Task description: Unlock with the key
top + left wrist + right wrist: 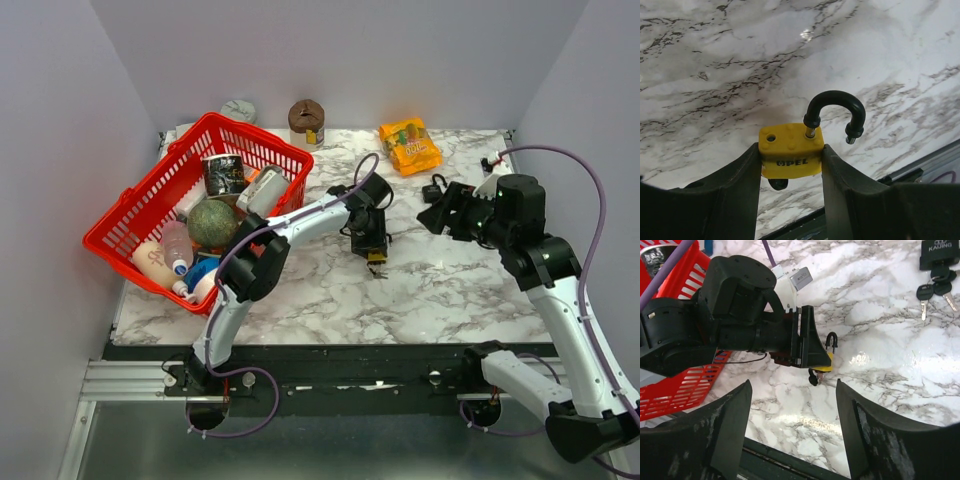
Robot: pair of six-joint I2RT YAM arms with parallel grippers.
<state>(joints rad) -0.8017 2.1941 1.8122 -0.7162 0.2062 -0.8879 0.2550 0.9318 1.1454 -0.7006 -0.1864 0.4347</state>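
Note:
A yellow padlock (790, 152) marked OPEL is clamped by its sides between the fingers of my left gripper (791, 160), held just above the marble table. Its black shackle (836, 107) is raised, with one leg free of the body. The key (777, 183) sits in the underside of the lock, and only its black head shows. From the right wrist, the key (813, 377) hangs under the padlock (828, 368). My right gripper (793, 385) is open and holds nothing, standing back from the key. Seen from above, the left gripper (368, 240) is mid-table and the right gripper (435, 215) is to its right.
A red basket (130, 215) with several items stands at the left. An orange snack pack (410, 145) and a brown jar (307, 120) lie at the back. A bunch of spare keys (935, 290) lies by a black padlock (939, 254). The table's front edge (790, 460) is close.

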